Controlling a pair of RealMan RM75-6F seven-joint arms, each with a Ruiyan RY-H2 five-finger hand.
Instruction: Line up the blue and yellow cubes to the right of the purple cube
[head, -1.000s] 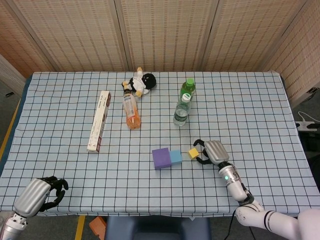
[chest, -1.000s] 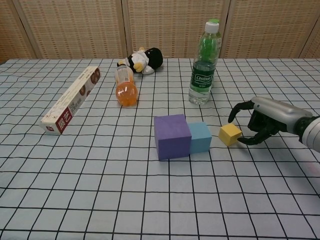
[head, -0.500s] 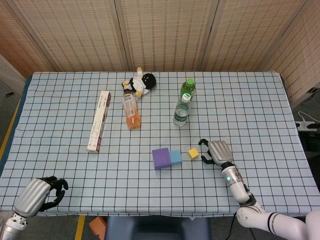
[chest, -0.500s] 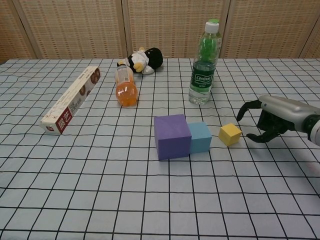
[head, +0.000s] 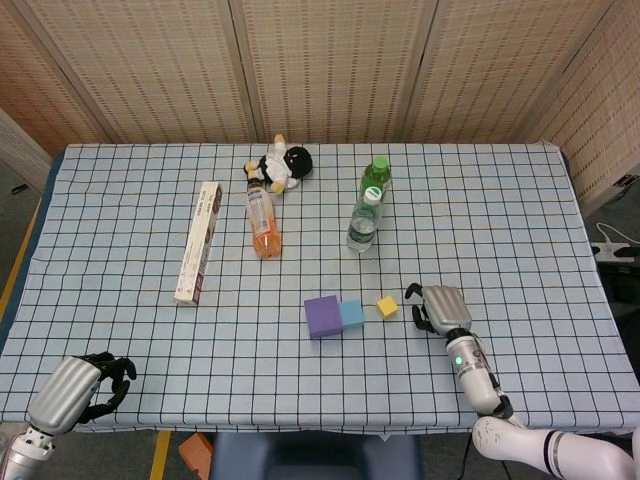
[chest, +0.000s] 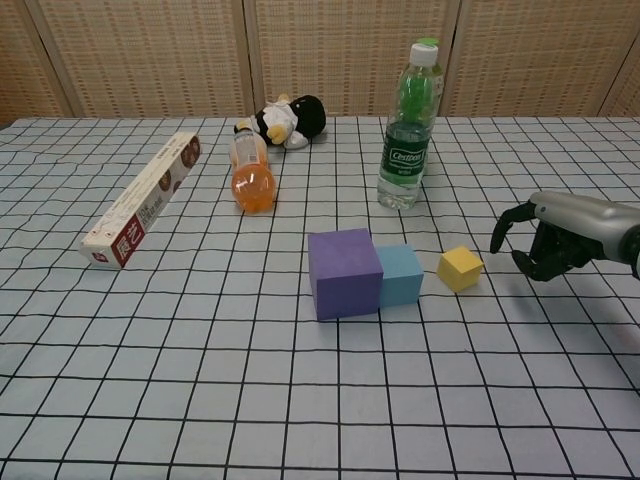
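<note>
The purple cube (head: 322, 316) (chest: 344, 272) stands near the table's middle with the blue cube (head: 351, 313) (chest: 401, 275) touching its right side. The small yellow cube (head: 387, 306) (chest: 460, 268) lies a short gap right of the blue one, turned slightly askew. My right hand (head: 440, 307) (chest: 553, 236) hovers just right of the yellow cube, apart from it, fingers curved and spread, holding nothing. My left hand (head: 80, 389) hovers above the table's near left corner with its fingers curled in, empty; the chest view does not show it.
Two clear bottles (head: 367, 212) (chest: 408, 125) stand behind the cubes. An orange drink bottle (head: 263, 224) (chest: 251, 176) lies on its side beside a plush toy (head: 280, 165) (chest: 286, 119). A long box (head: 199, 241) (chest: 143, 198) lies at the left.
My right hand has let go of the yellow cube and drawn back to the right; the cube stays where it was set. The left hand has not moved.
</note>
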